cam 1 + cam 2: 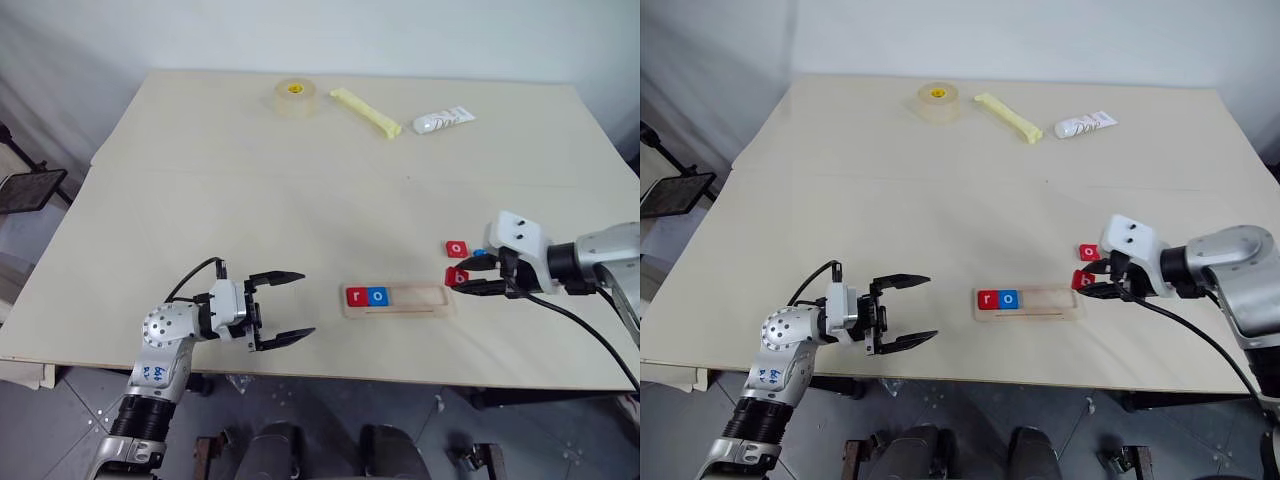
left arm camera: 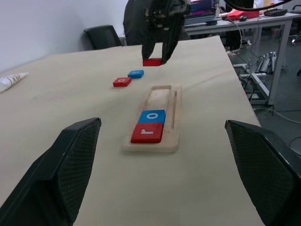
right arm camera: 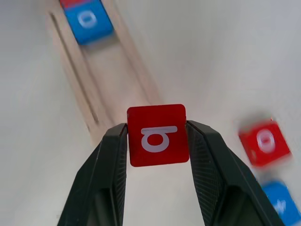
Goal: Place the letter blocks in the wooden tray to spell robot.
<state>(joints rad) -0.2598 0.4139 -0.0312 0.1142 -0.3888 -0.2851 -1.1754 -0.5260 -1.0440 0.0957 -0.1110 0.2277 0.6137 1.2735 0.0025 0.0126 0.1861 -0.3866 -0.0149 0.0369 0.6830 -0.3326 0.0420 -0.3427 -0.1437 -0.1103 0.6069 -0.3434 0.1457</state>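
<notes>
The wooden tray (image 1: 420, 300) lies near the table's front edge, with a red r block (image 1: 357, 296) and a blue o block (image 1: 378, 296) at its left end. Just off the tray's right end, my right gripper (image 1: 468, 276) is shut on a red b block (image 3: 157, 135) and holds it above the table. A red o block (image 1: 457, 248) and a blue block (image 1: 479, 253) lie flat on the table behind it, the blue one partly hidden by the gripper. My left gripper (image 1: 304, 304) stands open left of the tray, holding nothing and pointing toward it.
At the far side of the table are a roll of tape (image 1: 293, 97), a yellow stick (image 1: 366, 112) and a white tube (image 1: 443, 121). The table's front edge (image 1: 400, 378) runs just below the tray.
</notes>
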